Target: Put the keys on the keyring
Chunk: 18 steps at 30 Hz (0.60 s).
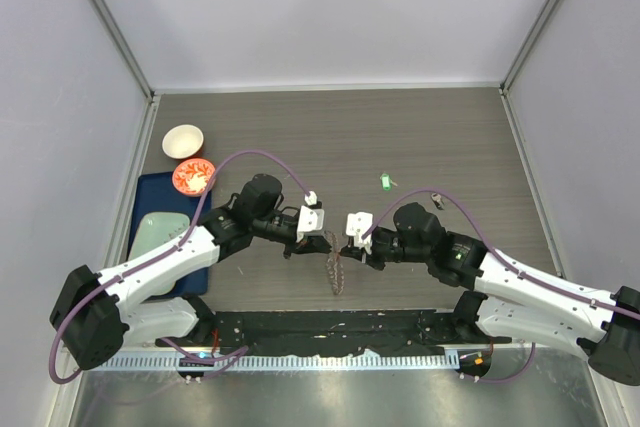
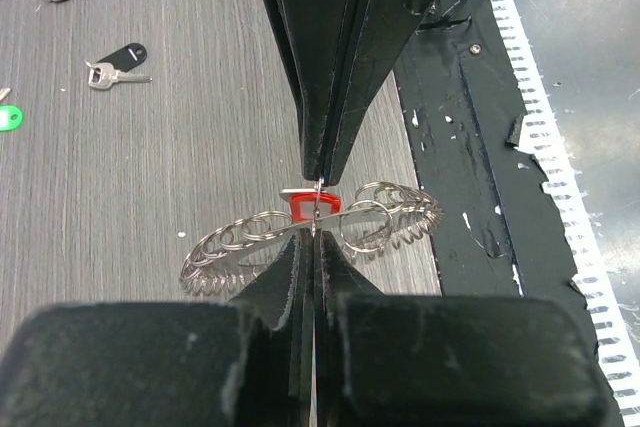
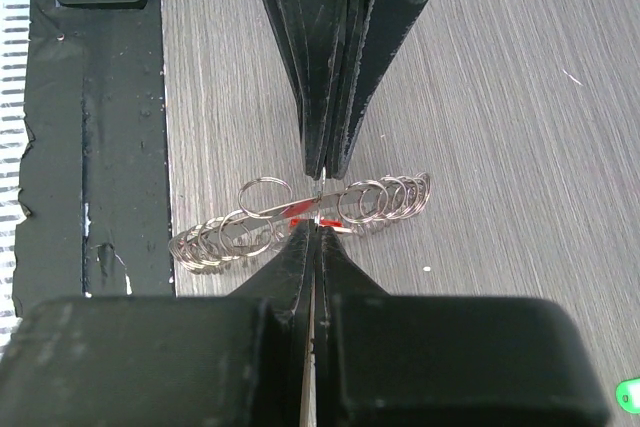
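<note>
The left jaws and right jaws are pinched shut on the keyring (image 2: 245, 235) at the red key (image 2: 298, 209).

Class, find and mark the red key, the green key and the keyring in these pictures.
red key (image 2: 298, 209), left wrist view, on its red plastic head.
green key (image 1: 384, 182), top external view, on its green head.
keyring (image 2: 235, 237), left wrist view, on its left-hand loops.
</note>
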Available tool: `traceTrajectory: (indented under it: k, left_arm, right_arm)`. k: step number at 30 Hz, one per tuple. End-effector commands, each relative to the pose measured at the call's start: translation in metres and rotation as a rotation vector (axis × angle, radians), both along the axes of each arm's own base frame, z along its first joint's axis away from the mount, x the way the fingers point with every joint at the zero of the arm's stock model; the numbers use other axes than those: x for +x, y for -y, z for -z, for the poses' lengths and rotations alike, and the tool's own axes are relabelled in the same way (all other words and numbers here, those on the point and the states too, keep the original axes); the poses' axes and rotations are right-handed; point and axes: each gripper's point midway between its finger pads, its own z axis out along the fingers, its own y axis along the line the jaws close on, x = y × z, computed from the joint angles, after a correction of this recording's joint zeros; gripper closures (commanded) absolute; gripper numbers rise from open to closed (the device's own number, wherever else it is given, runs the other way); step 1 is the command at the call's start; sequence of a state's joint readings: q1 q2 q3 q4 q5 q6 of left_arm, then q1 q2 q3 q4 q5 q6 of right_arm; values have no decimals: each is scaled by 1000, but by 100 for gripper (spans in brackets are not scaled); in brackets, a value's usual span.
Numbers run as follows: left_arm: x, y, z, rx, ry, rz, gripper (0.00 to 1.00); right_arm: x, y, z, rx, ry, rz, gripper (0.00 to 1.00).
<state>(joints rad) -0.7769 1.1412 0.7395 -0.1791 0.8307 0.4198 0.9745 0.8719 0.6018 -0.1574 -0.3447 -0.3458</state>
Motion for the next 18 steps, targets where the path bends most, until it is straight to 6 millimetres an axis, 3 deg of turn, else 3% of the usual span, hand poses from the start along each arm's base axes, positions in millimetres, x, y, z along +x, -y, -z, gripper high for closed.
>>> traceTrajectory:
  k: [1,18]
  left_arm:
    - [1,7,-13,-51,27,16,100]
    - [-5,13,-19,-91,-9,41,100]
  right_arm:
    - [-2,-7,-16,56,36,-34,99]
    - [-6,-10,-20,71,51,-72,99]
